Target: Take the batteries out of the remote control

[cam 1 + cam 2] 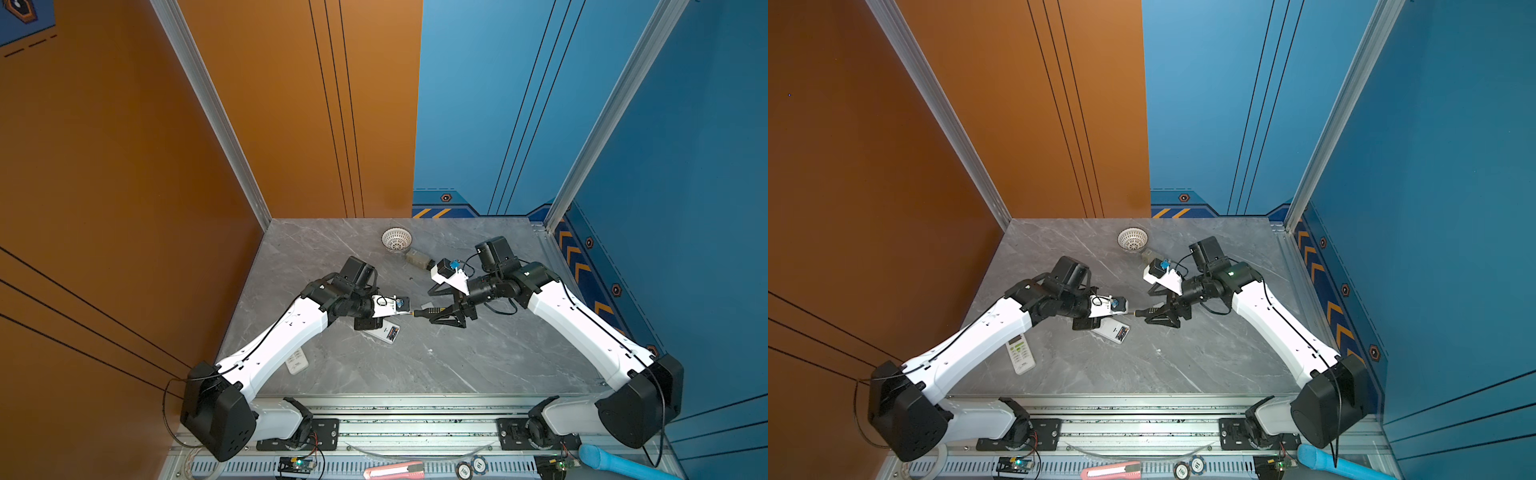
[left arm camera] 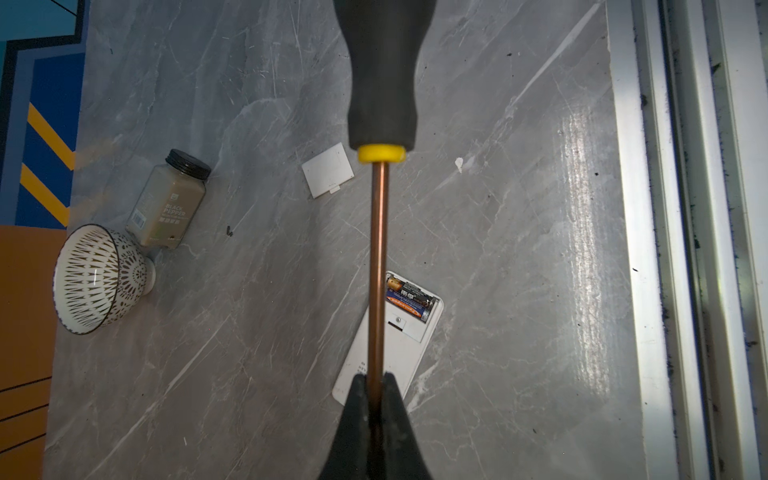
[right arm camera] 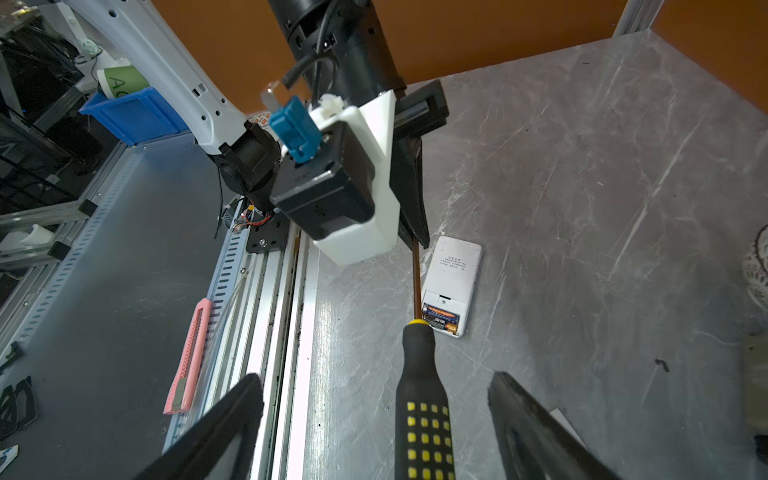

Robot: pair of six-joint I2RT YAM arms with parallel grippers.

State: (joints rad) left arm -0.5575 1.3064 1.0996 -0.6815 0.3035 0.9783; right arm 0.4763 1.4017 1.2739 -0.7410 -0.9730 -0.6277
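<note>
Left wrist view: the left gripper (image 2: pixel 376 380) is pressed together on the copper shaft of the screwdriver (image 2: pixel 381 83). The tool's black handle and yellow collar point towards the top of the picture. Under the shaft, on the grey marble table (image 2: pixel 519 249), the white remote control (image 2: pixel 395 345) lies face down with its compartment uncovered. Two batteries (image 2: pixel 409 301) sit side by side inside it, at the remote's end. A white cover (image 2: pixel 328 170) lies apart on the table. Farther off, a pepper jar (image 2: pixel 166 199) lies just beside a patterned bowl (image 2: pixel 95 278).

Right wrist view: the right gripper (image 3: pixel 376 376) has its jaws spread wide, one on each side of the screwdriver handle, and neither touches it. The remote control lies beyond the yellow collar, with the batteries at its nearer end. A pink utility knife (image 3: pixel 187 357) lies off the table, beside the rail.

In both top views the two grippers face each other near the table's middle, with the screwdriver spanning between them. The remote control lies just below the left gripper. A second remote (image 1: pixel 1019 353) lies face up, partly under the left arm.
</note>
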